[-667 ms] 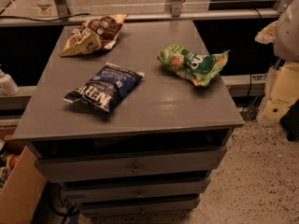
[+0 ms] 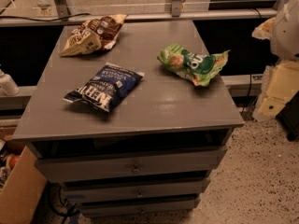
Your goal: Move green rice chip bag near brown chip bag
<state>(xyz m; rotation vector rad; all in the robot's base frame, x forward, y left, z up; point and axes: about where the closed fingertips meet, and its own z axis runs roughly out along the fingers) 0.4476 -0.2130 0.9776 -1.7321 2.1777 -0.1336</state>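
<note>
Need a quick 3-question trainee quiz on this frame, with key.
1. True or false: the green rice chip bag touches the brown chip bag.
2. Which bag lies nearest the table's front edge? A) green rice chip bag B) brown chip bag C) dark blue bag
3. Where is the gripper?
Key: 1 false, they lie apart. 2 C. 3 right of the table, off its top, clear of all bags.

Right edge cuts off the robot arm [image 2: 287,29]; gripper in view.
</note>
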